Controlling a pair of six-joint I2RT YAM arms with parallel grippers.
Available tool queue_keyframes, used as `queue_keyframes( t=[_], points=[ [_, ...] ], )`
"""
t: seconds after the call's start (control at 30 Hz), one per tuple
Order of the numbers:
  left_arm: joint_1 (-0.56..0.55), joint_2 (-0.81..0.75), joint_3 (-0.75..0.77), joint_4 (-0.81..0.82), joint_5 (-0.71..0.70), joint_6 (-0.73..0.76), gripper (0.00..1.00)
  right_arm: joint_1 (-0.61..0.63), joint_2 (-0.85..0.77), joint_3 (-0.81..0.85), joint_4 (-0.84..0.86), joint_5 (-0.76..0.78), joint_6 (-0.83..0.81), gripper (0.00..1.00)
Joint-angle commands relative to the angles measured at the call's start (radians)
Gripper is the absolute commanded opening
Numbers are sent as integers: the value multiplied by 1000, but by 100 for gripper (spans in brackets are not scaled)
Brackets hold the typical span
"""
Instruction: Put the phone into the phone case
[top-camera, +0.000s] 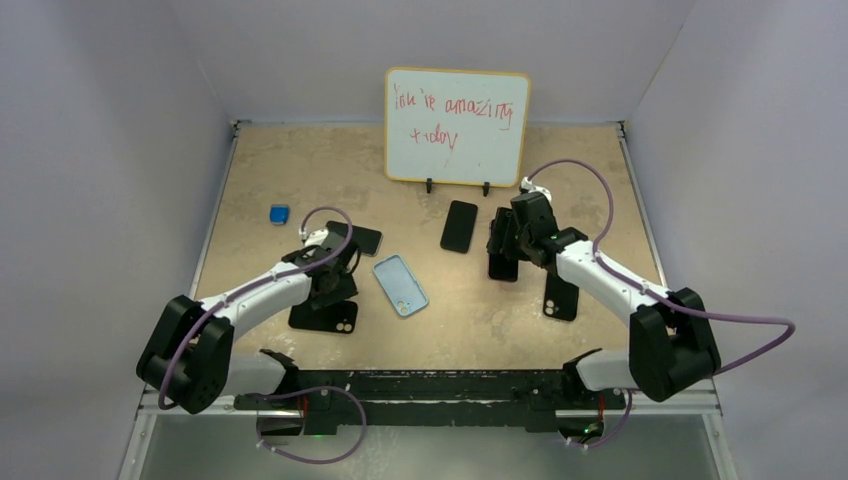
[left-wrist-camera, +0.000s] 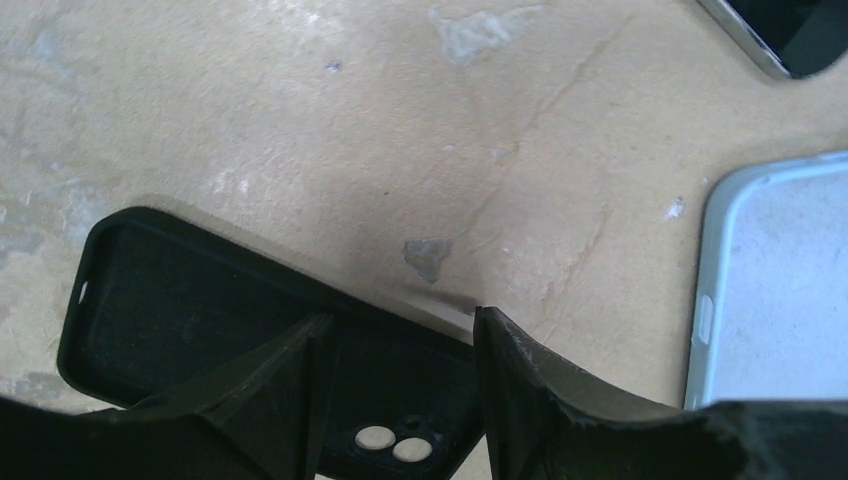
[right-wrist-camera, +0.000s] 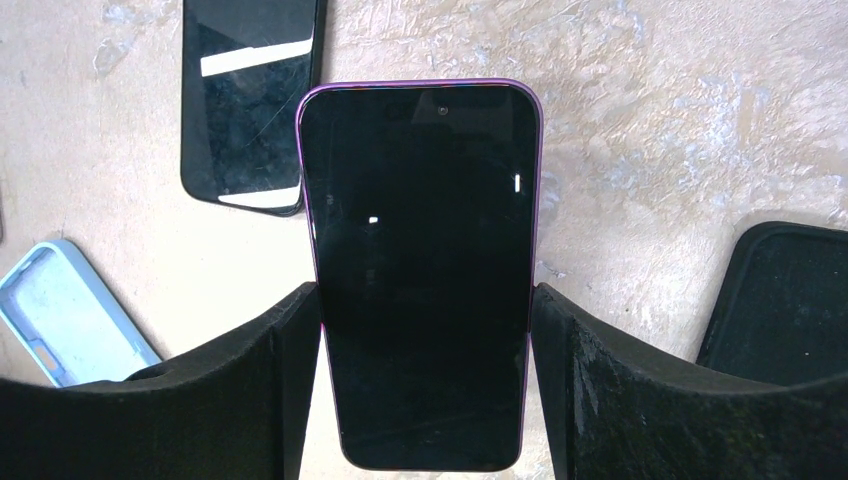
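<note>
The phone (right-wrist-camera: 420, 270), with a black screen and a thin reddish-purple rim, sits between the fingers of my right gripper (right-wrist-camera: 425, 290), which is shut on its long sides. In the top view the right gripper (top-camera: 507, 243) and the phone (top-camera: 502, 266) are right of centre. The light blue phone case (top-camera: 400, 285) lies open side up mid-table, also seen in the left wrist view (left-wrist-camera: 780, 290) and the right wrist view (right-wrist-camera: 65, 320). My left gripper (left-wrist-camera: 400, 320) stands open over the camera end of a black case (left-wrist-camera: 190, 310), left of the blue case.
An all-black phone (top-camera: 459, 226) lies behind the blue case. Another phone (top-camera: 367, 238) is partly under the left arm. A second black case (top-camera: 561, 297) lies by the right arm. A small blue cube (top-camera: 279, 214) and a whiteboard (top-camera: 457, 125) stand farther back.
</note>
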Motion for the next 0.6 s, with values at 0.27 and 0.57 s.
queue_keyframes(
  t=[0.27, 0.57],
  points=[
    [-2, -37, 241, 55, 488, 808, 51, 7, -69, -7, 45, -17, -26, 35],
    [-123, -30, 326, -63, 410, 1496, 50, 6, -87, -12, 44, -33, -58, 35]
  ],
)
